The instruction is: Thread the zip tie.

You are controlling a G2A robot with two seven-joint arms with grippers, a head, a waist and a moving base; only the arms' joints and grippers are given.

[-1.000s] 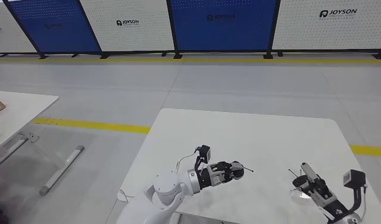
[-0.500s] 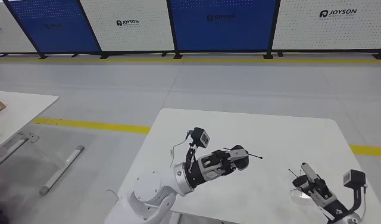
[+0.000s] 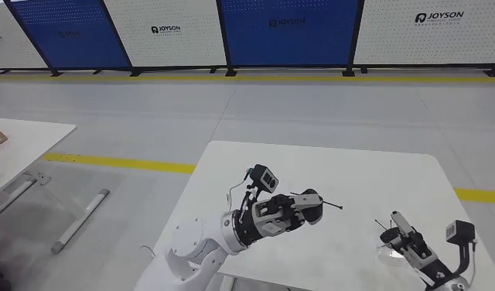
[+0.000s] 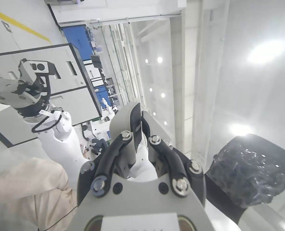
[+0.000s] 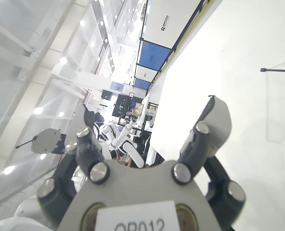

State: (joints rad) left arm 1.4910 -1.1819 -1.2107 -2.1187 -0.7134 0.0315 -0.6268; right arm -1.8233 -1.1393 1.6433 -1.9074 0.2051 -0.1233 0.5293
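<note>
Blue and white pegboard panels [image 3: 286, 20] are ranged along the far side of a grey floor [image 3: 232, 113] marked with yellow lines, and a white table [image 3: 371, 167] is set in front of them. Over the near middle of the table the left gripper [image 3: 313, 202] is held above the surface, with its wrist camera turned up toward the ceiling. In the left wrist view its fingers [image 4: 136, 118] are seen pressed together. From the top view a thin black zip tie [image 3: 331, 204] is seen clamped between them, one end projecting toward the right arm and a shorter end showing on the other side. The right gripper [image 3: 396, 217] is placed low at the table's near right corner, well apart from the left one. Its fingers [image 5: 212, 111] are spread wide with nothing between them. A second zip tie [image 5: 277, 70] is found just beside this gripper and apart from its fingers, its small head pointing away from a clear plastic piece [image 5: 281, 106] that is set on the table there. Whether this tie rests on the plastic or on the table cannot be told.
</note>
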